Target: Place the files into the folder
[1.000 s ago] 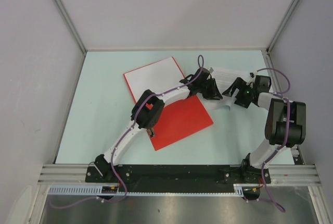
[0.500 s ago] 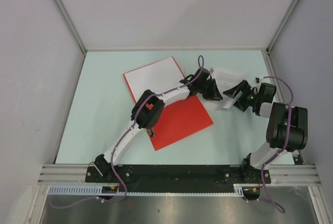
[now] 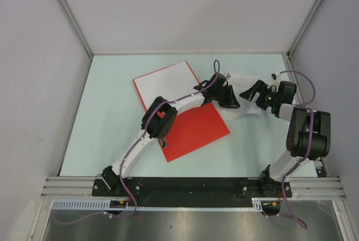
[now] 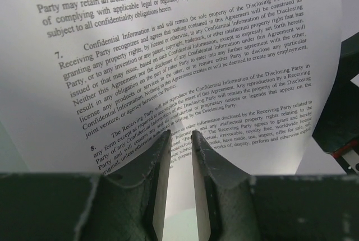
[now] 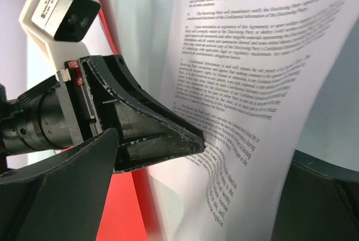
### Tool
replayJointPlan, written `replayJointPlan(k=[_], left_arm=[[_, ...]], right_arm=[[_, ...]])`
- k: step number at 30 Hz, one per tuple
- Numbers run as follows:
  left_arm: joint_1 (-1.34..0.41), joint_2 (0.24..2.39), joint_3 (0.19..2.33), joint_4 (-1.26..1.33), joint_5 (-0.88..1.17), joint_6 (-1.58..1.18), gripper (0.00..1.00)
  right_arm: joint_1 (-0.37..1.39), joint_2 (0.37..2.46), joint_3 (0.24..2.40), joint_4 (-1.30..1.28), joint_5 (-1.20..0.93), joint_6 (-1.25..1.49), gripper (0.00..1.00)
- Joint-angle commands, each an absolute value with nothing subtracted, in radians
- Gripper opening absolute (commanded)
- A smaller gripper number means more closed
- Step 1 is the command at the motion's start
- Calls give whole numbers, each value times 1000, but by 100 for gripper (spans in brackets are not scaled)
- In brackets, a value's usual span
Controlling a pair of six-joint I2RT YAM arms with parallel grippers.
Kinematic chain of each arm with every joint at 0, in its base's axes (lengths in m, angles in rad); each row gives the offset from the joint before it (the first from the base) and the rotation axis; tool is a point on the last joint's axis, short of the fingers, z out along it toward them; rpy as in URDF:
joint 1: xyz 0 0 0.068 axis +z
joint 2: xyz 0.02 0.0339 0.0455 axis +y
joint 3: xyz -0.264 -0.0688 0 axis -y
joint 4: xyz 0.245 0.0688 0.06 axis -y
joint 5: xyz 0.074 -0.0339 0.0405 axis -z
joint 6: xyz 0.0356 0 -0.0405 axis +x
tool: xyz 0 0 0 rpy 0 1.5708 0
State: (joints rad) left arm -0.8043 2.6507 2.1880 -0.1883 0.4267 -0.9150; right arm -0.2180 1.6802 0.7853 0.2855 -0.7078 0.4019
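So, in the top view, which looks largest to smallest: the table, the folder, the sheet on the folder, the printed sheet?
1. table
2. folder
3. sheet on the folder
4. printed sheet; it is bent and partly hidden, so its rank against number 3 is unsure.

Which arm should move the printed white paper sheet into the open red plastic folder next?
Left. The left gripper rests on the printed white paper sheet, and that arm lies across the red plastic folder. The right gripper is open, holding nothing.
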Motion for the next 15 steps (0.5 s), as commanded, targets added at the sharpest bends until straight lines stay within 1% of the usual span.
replayJointPlan(k=[1, 5, 6, 7, 11, 12, 14, 15], left_arm=[[-808, 2632, 2171, -255, 434, -887, 28], [-810, 2629, 2169, -261, 436, -879, 28], [-810, 2628, 2168, -262, 434, -879, 28], [-808, 2628, 2168, -264, 434, -877, 28], [-808, 2626, 2169, -264, 436, -877, 28], [-808, 2625, 2169, -264, 434, -876, 28], [-808, 2622, 2172, -270, 433, -868, 28], [-808, 2620, 2172, -273, 430, -864, 28]], right_arm=[[-225, 1658, 845, 152, -614, 347, 96], [-308, 1649, 850, 94, -638, 420, 90], [-325, 1667, 851, 101, -697, 439, 82], [-340, 1678, 851, 110, -724, 454, 77], [-359, 1759, 865, 150, -831, 488, 65], [-357, 1790, 865, 156, -841, 491, 59], [-357, 1805, 867, 163, -848, 492, 52], [-357, 1810, 870, 161, -845, 492, 42]])
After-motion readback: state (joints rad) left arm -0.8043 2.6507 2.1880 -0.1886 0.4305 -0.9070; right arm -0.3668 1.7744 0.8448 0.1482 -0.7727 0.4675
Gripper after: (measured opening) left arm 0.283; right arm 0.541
